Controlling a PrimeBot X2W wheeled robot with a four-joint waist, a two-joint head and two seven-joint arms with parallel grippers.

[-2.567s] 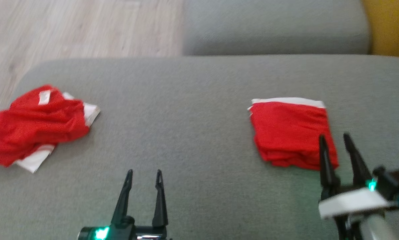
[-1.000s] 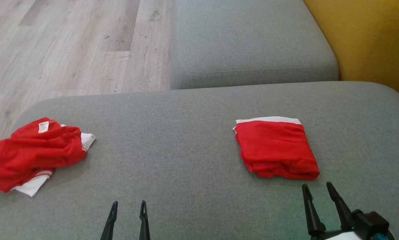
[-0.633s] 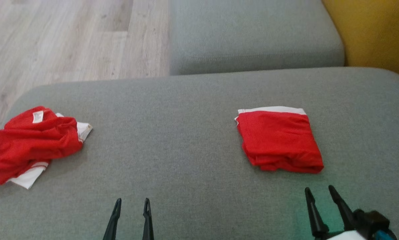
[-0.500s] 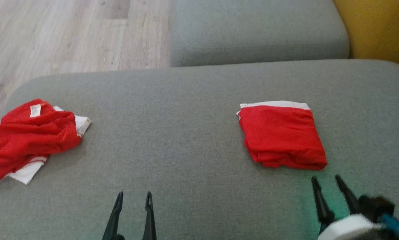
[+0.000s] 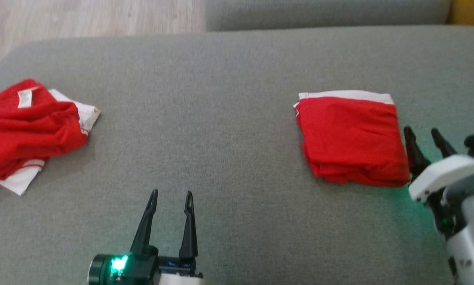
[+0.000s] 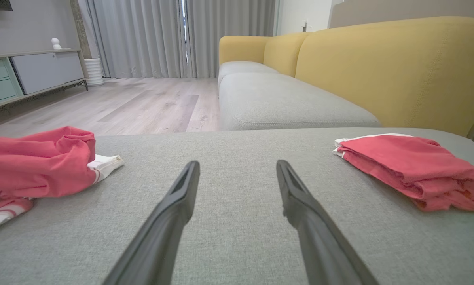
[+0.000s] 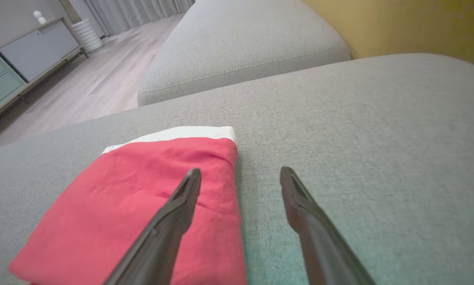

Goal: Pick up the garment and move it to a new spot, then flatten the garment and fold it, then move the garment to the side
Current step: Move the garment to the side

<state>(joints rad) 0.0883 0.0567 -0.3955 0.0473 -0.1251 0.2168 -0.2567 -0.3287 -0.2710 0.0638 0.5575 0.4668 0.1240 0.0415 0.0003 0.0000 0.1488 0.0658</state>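
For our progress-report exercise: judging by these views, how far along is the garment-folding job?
Done: the folded garment lies neatly on the right of the cushion. In hand: nothing; the right gripper is open at its right edge, the left gripper open over bare cushion. Left: the crumpled garment at far left, not yet picked up, flattened, folded or moved aside.

Holds the left gripper (image 5: pixel 171 194) at the lower left of the head view, both long dark fingers pointing up, parted and empty; carries a green light on the dark wrist housing (image 5: pixel 120 269) beneath them; reaches the right gripper (image 5: pixel 421 130) higher up at the right edge, fingers leaning slightly left, likewise spread with nothing between; shows a white wrist collar (image 5: pixel 438 176), a green glow and a pale silver forearm (image 5: pixel 468 241) behind it; presents in each wrist view two fingers wide apart, tips free.
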